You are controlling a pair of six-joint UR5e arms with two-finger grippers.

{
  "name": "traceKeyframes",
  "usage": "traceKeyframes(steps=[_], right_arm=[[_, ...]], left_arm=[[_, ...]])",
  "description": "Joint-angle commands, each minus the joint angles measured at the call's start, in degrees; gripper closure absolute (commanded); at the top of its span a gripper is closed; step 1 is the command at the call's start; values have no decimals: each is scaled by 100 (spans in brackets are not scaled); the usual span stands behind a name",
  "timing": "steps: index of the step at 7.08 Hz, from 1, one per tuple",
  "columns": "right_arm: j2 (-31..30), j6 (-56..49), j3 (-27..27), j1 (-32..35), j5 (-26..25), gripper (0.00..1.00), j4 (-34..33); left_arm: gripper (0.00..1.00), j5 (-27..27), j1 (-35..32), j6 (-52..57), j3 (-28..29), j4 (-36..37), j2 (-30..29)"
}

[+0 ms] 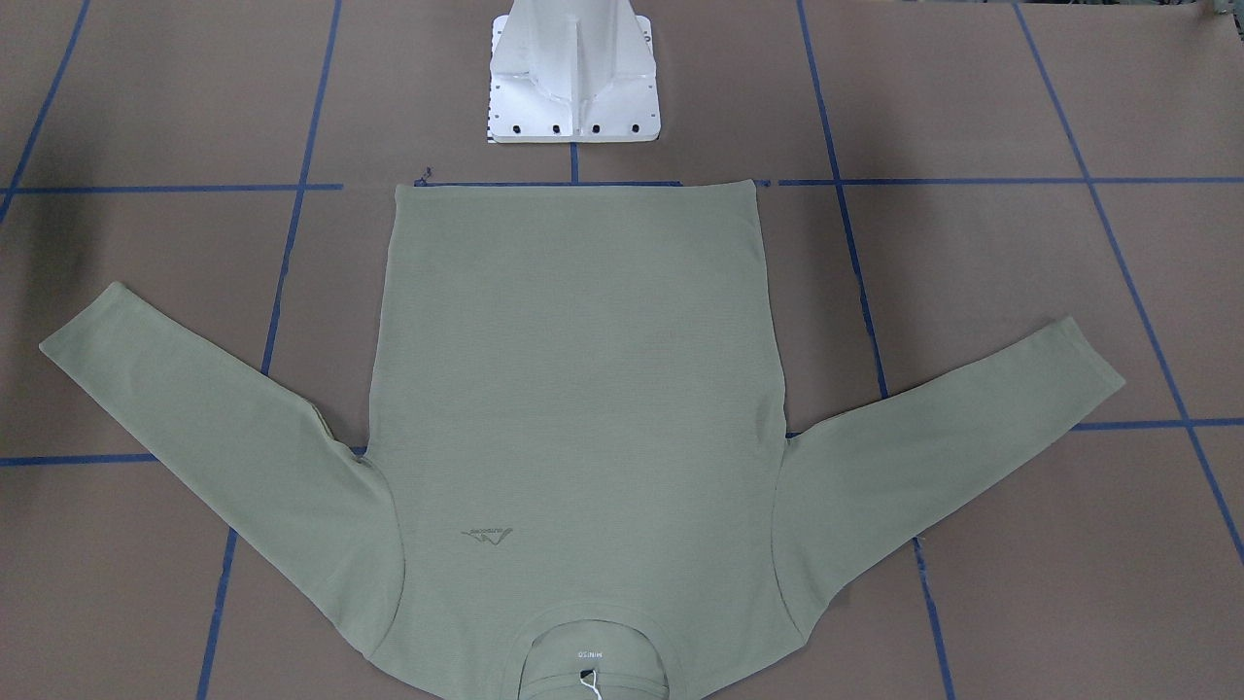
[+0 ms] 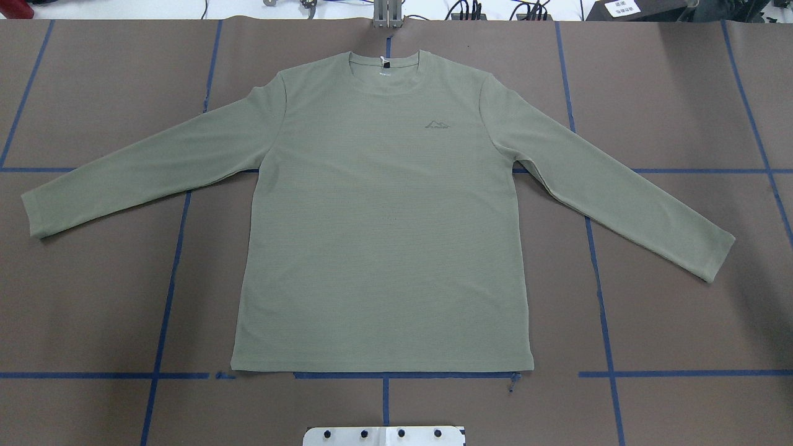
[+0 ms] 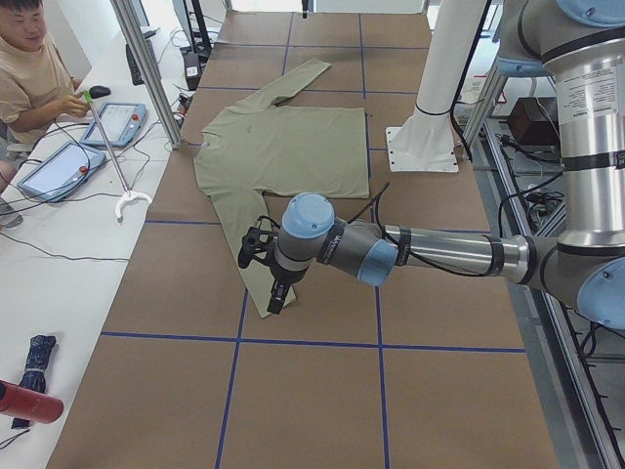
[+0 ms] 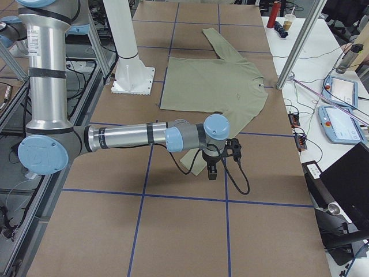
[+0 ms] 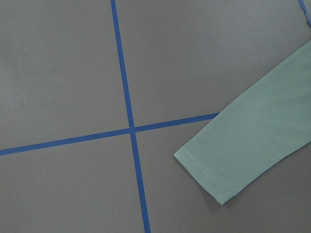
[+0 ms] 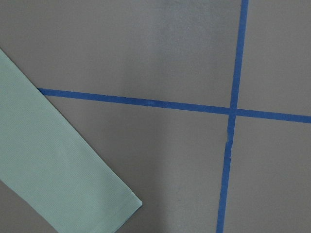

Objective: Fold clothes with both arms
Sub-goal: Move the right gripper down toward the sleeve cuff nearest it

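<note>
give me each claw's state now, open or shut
Left claw: cannot be told from the side view.
Right claw: cannot be told from the side view.

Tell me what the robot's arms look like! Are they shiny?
Yes! The left arm and right arm are shiny silver-grey tubes with round light-blue joint caps at the bends. Thin black cables loop beside them. The left gripper and right gripper are small, black and blocky.

Matt knit shirt [image 2: 384, 235]; glossy tape [image 2: 167, 297]
</note>
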Motion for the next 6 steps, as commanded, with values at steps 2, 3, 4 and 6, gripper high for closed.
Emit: traceKeyframes(steps=[2, 3, 4, 6], right_arm=[[-7, -9, 20, 0, -9, 0, 0], [-15, -26, 46, 9, -9, 0, 0], [11, -9, 73, 0, -26, 0, 9], [-76, 52, 64, -131, 17, 0, 402]], left_arm=[[0, -103, 44, -53, -66, 88, -33], [0, -129, 61, -53, -83, 71, 2], [0, -130, 62, -53, -40, 28, 20], [0, -663, 105, -44, -101, -7, 12]])
